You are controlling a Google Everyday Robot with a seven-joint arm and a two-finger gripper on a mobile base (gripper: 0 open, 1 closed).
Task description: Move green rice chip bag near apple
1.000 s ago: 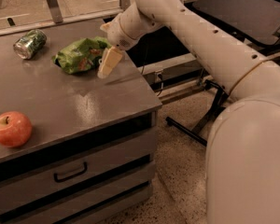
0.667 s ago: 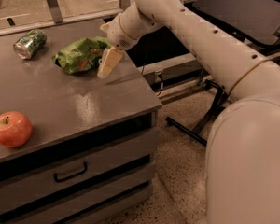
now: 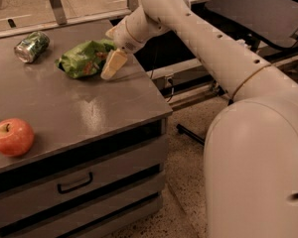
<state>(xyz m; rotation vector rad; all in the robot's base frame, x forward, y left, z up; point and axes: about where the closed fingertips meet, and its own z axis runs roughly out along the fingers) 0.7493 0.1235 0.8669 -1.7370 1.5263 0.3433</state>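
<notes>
The green rice chip bag [image 3: 84,58], crinkled green foil with orange chip pictures, lies at the back of the grey cabinet top [image 3: 89,108]. My gripper [image 3: 107,54] is at the bag's right end, open. One tan finger [image 3: 113,64] is on the near side of the bag and the other [image 3: 110,32] on its far side. The bag's right end lies between them. The red-orange apple [image 3: 11,137] sits at the front left of the cabinet top, far from the bag.
A small green drink can [image 3: 32,46] lies on its side at the back left, beside the bag. The cabinet has drawers below, with a handle [image 3: 75,183]. My arm [image 3: 213,48] reaches in from the right over a speckled floor.
</notes>
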